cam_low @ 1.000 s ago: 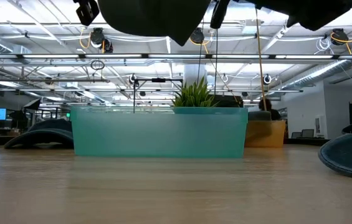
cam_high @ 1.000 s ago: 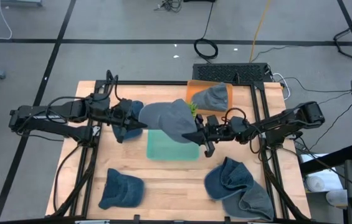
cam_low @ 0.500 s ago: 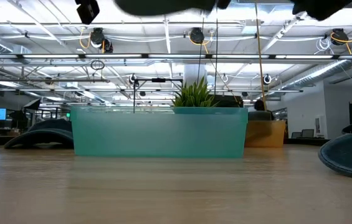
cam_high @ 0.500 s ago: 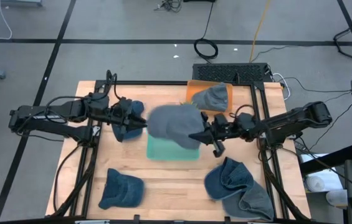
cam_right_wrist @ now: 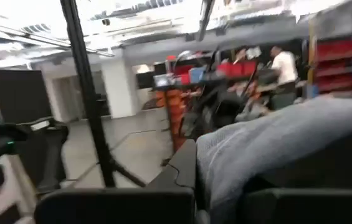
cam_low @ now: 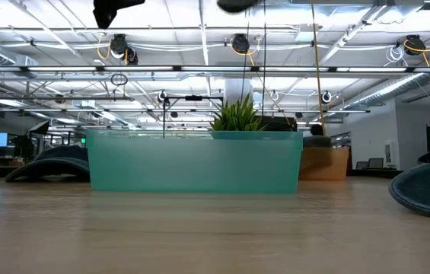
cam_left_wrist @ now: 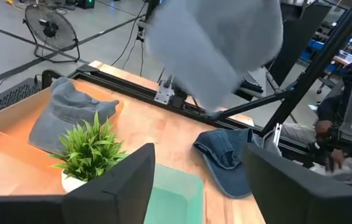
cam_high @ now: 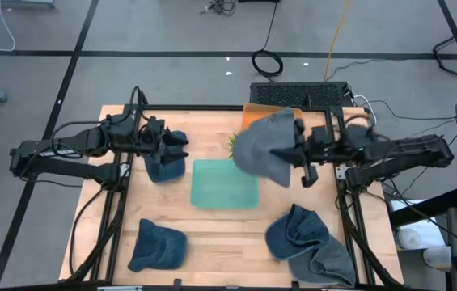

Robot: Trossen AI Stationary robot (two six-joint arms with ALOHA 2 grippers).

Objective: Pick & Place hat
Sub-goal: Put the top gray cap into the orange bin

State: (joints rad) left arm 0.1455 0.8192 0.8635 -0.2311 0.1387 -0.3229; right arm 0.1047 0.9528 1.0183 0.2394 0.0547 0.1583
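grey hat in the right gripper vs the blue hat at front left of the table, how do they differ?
The grey hat hangs in the air, clamped in the shut right gripper; the blue hat lies flat on the table with nothing touching it. The grey hat is lighter and looks bigger in the high view; the blue hat is dark denim-coloured. The grey hat is over the orange tray. Both are soft cloth hats.

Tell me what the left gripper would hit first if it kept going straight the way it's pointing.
Probably the gray hat held by the right gripper. The left gripper, open, aims that way across the table; height is hard to judge.
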